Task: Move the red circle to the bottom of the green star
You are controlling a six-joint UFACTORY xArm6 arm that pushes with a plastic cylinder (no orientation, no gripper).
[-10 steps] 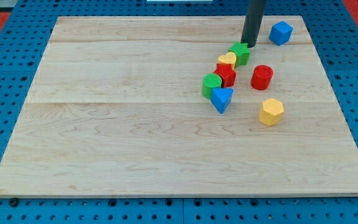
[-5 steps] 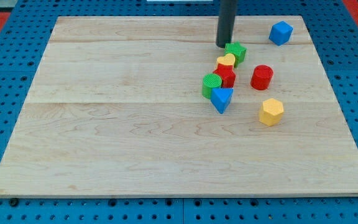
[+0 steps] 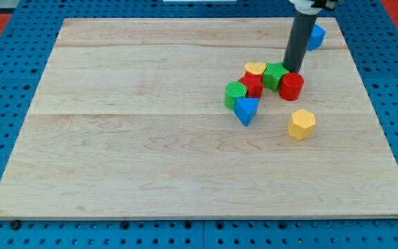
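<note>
The red circle (image 3: pixel 291 86) is a short red cylinder right of the board's middle, in the upper half. The green star (image 3: pixel 275 75) sits just to its upper left, touching or nearly touching it. My tip (image 3: pixel 293 70) stands right above the red circle and at the green star's right side, the dark rod rising toward the view's top.
A yellow heart (image 3: pixel 255 68), a red block (image 3: pixel 251 86), a green cylinder (image 3: pixel 235 94) and a blue triangle (image 3: pixel 247 109) cluster left of the star. A yellow hexagon (image 3: pixel 301 124) lies below the red circle. A blue cube (image 3: pixel 316 36), partly hidden by the rod, is at the top right.
My tip moved from the star's upper left around to its right. The green star shifted down and right, toward the red circle. The yellow heart moved slightly.
</note>
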